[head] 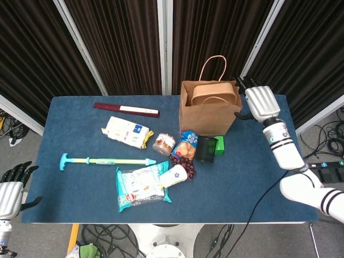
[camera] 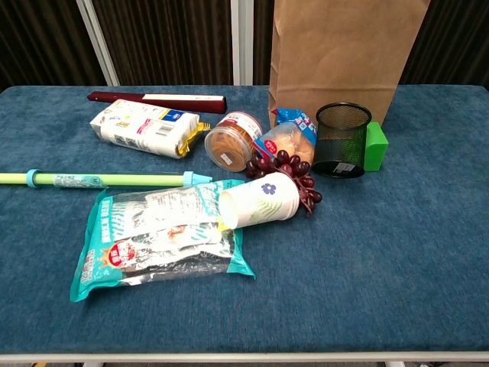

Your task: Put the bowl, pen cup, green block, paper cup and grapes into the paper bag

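The brown paper bag [head: 208,114] stands upright at the back of the table, and the tan bowl [head: 213,93] sits in its open mouth. My right hand [head: 262,101] hangs just right of the bag with fingers apart, holding nothing. Off the table's lower left corner, my left hand [head: 9,194] is also empty. In front of the bag stands the black mesh pen cup [camera: 342,140], with the green block [camera: 375,145] against its right side. The paper cup [camera: 260,200] lies on its side over the dark grapes [camera: 294,172].
A teal snack bag [camera: 157,241], a long green stick [camera: 99,180], a white packet [camera: 141,128], a tipped jar [camera: 231,141], a blue snack packet [camera: 289,136] and a dark red box [camera: 157,99] lie on the blue table [camera: 382,260].
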`<state>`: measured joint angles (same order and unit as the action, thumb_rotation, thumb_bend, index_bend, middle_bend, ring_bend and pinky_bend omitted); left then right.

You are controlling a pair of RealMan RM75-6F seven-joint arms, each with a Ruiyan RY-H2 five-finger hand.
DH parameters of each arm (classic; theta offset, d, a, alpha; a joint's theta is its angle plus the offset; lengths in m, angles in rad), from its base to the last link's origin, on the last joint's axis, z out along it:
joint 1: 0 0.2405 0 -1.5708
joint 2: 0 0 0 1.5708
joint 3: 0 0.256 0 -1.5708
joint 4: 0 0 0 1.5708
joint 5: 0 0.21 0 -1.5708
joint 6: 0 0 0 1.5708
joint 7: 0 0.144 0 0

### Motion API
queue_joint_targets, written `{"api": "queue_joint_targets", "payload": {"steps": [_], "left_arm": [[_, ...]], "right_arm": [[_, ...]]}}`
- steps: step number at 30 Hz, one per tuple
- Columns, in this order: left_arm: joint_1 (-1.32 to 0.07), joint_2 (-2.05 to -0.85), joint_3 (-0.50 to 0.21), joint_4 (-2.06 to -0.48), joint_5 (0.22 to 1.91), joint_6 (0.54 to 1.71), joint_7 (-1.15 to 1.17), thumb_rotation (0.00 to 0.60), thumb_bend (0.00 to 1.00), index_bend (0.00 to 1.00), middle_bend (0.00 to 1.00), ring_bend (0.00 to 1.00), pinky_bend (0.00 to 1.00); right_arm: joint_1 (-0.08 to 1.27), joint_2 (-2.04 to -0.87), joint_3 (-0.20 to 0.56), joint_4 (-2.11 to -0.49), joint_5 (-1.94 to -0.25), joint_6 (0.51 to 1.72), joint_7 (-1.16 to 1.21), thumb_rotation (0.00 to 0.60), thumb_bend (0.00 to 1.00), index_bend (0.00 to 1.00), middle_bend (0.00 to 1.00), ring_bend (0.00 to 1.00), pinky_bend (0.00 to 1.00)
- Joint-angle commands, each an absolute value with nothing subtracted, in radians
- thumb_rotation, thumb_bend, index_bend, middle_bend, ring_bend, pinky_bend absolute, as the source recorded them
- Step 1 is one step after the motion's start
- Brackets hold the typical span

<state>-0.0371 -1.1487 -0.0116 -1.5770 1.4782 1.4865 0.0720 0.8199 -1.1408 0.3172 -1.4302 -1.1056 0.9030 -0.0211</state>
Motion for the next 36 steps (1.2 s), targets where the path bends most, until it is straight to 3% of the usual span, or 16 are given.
{"api": "queue_joint_targets", "payload": {"steps": [1,9,15,21,28,36], "left_arm": [[-0.044,-1.148,-0.014,-1.579,1.48,1.479,0.076,0.6,0.0,0.26,0.23,0.15,0.2],[-0.034,-1.145,-0.008,-1.593,1.49,1.497,0.083,0.6,0.0,0.26,0.23,0.15,0.2],[-0.044,-1.146,-0.01,-1.599,1.508,1.497,0.089,0.6,0.0,0.26,0.23,0.15,0.2],[-0.032,-1.142,0.0,-1.603,1.519,1.513,0.092,0.6,0.0,0.26,0.23,0.15,0.2],[-0.022,-1.144,0.007,-1.59,1.521,1.52,0.08,0.6,0.0,0.26,0.23,0.15,0.2],[-0.022,-1.147,0.006,-1.576,1.518,1.514,0.062,0.6,0.0,0.26,0.23,0.15,0.2]], "right_arm": [[0.729,-1.079,0.284,-1.483,-1.185,0.984,0.057,0.6,0.06,0.05,0.26,0.12,0.25],[0.601,-1.016,0.163,-1.54,-1.254,0.987,0.113,0.6,0.07,0.15,0.32,0.18,0.31],[0.592,-1.067,0.094,-1.502,-1.283,0.901,0.104,0.6,0.07,0.17,0.31,0.18,0.32],[0.635,-1.187,0.098,-1.42,-1.274,0.846,0.05,0.6,0.06,0.16,0.23,0.17,0.33],[0.684,-1.335,0.12,-1.336,-1.183,0.801,-0.067,0.6,0.06,0.12,0.22,0.27,0.47],[0.728,-1.469,0.147,-1.217,-1.104,0.774,-0.151,0.6,0.06,0.11,0.19,0.17,0.38]]}}
